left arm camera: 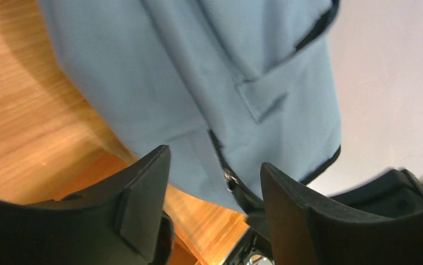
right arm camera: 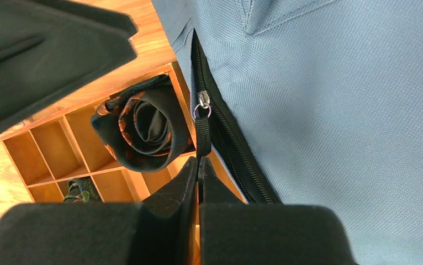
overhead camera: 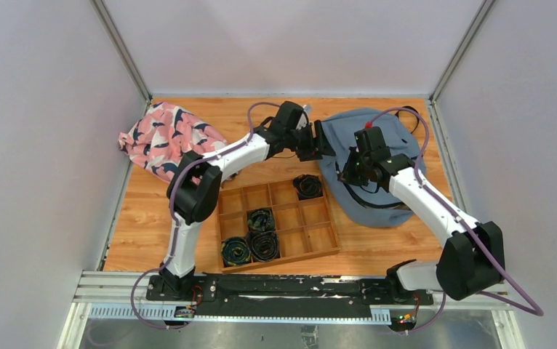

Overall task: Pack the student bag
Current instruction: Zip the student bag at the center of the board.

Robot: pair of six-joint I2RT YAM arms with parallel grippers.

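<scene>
Student bag [overhead camera: 337, 178] lay flat on the desk [overhead camera: 377, 243] at the right of the top view, its lower left edge just beside the wooden tray [overhead camera: 283, 260]. You could have judged it soft and limp: slate-blue cloth that would fold and drag rather than lift as one piece. That made the zipper trim and the black straps [overhead camera: 377, 198] the firmest places to take hold.

Your right fingers [right arm camera: 170, 199] were closed on the black pull tab [right arm camera: 202, 138] hanging from the zipper slider [right arm camera: 202, 102]. Your left fingers [left arm camera: 143, 204] stood apart with nothing between them, hovering by the bag's left edge near the same zipper. A pinch on the fabric there would likely have steadied the bag against the pull.

A rolled dark patterned cloth [right arm camera: 143, 124] sat in the tray's corner compartment just beside the zipper, and three more rolls [overhead camera: 260, 219] lay in compartments toward the tray's lower left. Both arms crowded that one edge. A pink cloth [overhead camera: 166, 138] lay well apart at upper left.
</scene>
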